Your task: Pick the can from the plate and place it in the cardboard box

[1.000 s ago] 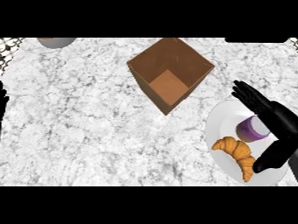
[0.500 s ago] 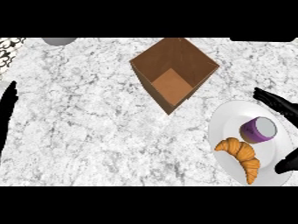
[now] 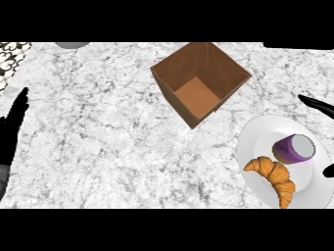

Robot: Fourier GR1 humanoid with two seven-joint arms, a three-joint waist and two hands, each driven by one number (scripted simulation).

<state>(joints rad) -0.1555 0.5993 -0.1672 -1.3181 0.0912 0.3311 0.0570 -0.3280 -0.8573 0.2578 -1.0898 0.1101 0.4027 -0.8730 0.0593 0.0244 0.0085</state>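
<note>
On the marble counter (image 3: 111, 147), the can (image 3: 294, 149) sits on the plate (image 3: 260, 142) (beside a croissant (image 3: 274, 177)); the cardboard box (image 3: 198, 81) holds 0 cans. Right hand (image 3: 328, 110) spread apart, left hand (image 3: 7, 132) resting open.

A: Where is the left hand (image 3: 7, 135)?
B: At 9 o'clock, by the edge. Its fingers are straight and point up.
A: And the right hand (image 3: 332, 112)?
B: At 3 o'clock, open, fingers and thumb spread apart.

Steep head view over counter (image 3: 111, 147)
</note>
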